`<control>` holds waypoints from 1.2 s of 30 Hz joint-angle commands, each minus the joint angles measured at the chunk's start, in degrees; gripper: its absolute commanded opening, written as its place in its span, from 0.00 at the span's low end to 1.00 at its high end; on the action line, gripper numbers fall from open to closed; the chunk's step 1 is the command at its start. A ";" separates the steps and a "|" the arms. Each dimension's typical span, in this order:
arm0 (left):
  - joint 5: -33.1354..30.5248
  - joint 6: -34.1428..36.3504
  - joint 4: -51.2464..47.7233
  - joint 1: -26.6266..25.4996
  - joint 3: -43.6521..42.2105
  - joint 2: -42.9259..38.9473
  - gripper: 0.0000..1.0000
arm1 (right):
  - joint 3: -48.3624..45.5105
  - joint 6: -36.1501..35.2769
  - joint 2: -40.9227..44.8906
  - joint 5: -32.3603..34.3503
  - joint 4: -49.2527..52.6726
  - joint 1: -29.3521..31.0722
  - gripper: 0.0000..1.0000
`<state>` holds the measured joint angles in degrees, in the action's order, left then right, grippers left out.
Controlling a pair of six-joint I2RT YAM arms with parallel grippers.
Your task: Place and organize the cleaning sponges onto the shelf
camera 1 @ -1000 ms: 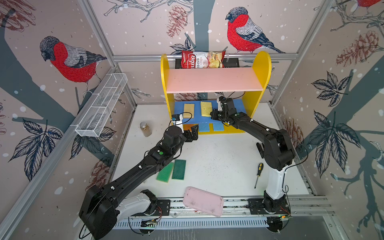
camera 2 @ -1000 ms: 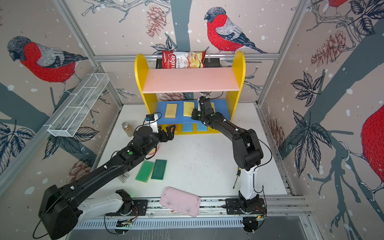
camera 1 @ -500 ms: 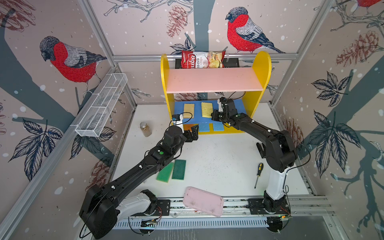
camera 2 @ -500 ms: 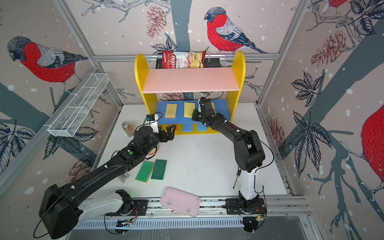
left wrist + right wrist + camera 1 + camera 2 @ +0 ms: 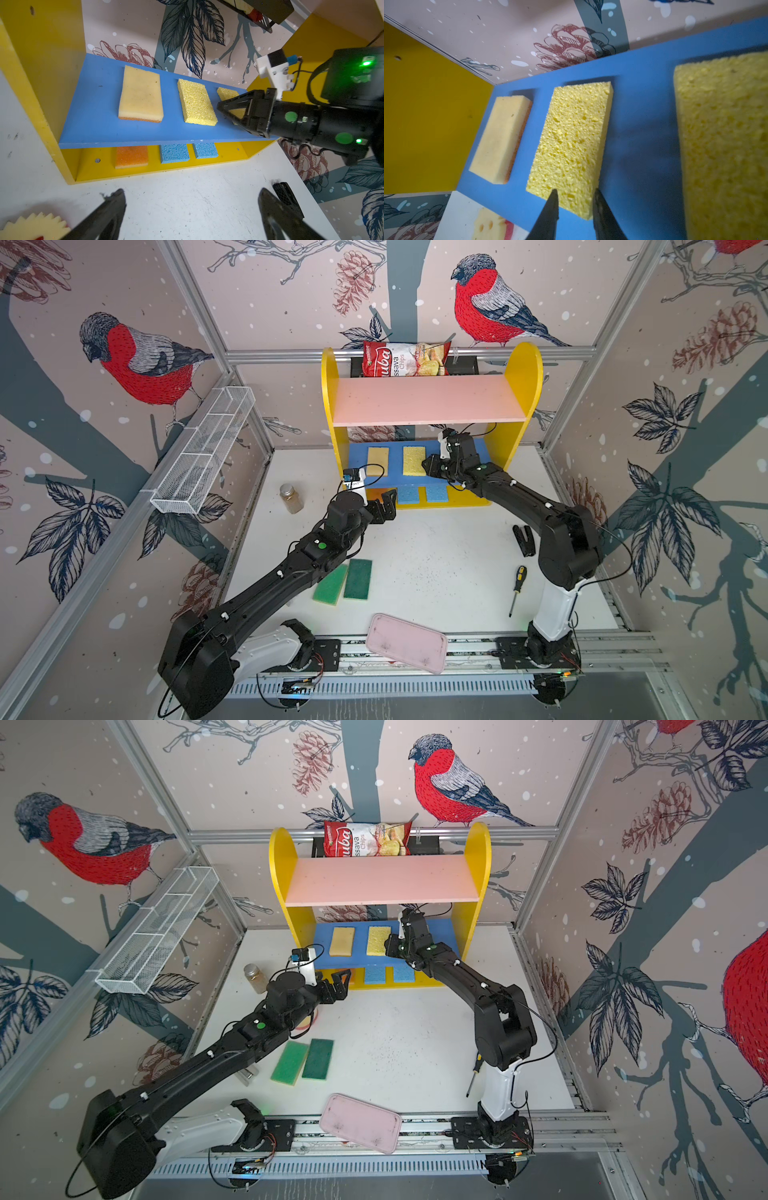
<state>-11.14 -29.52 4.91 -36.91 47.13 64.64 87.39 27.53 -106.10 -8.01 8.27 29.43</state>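
On the shelf's (image 5: 523, 377) blue middle board lay a tan sponge (image 5: 141, 93), a yellow sponge (image 5: 196, 101) and a second yellow sponge (image 5: 226, 94). Its base held an orange sponge (image 5: 131, 155) and two blue sponges (image 5: 174, 152). The right claw (image 5: 575, 190) hovered over that board, narrowly parted and gripping nothing, though whether it touched the yellow sponge was unclear. The left claw (image 5: 191, 193) gaped wide and empty before the shelf, with two green sponges (image 5: 358, 578) farther out.

Walls: pinkish wallpaper (image 5: 270, 302) printed with red-breasted bullfinches (image 5: 486, 302), pinecones (image 5: 353, 285), dark leaves (image 5: 665, 414) and grey-blue trunks. Aluminium frame posts (image 5: 195, 306) at the corners. White wire mesh rack (image 5: 203, 452) fixed to the wall at left in both top views. Floor: white tabletop (image 5: 436, 564), speckled, scuffed. Light even; shadows soft.
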 commanded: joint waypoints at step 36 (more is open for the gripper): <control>-2.12 -11.75 -3.73 0.29 6.57 11.21 0.95 | -59.26 1.80 46.56 -5.37 -9.00 -15.19 0.40</control>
<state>-14.39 -40.32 -1.56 -36.67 52.64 74.35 29.17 29.87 -59.20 -10.98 2.70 15.14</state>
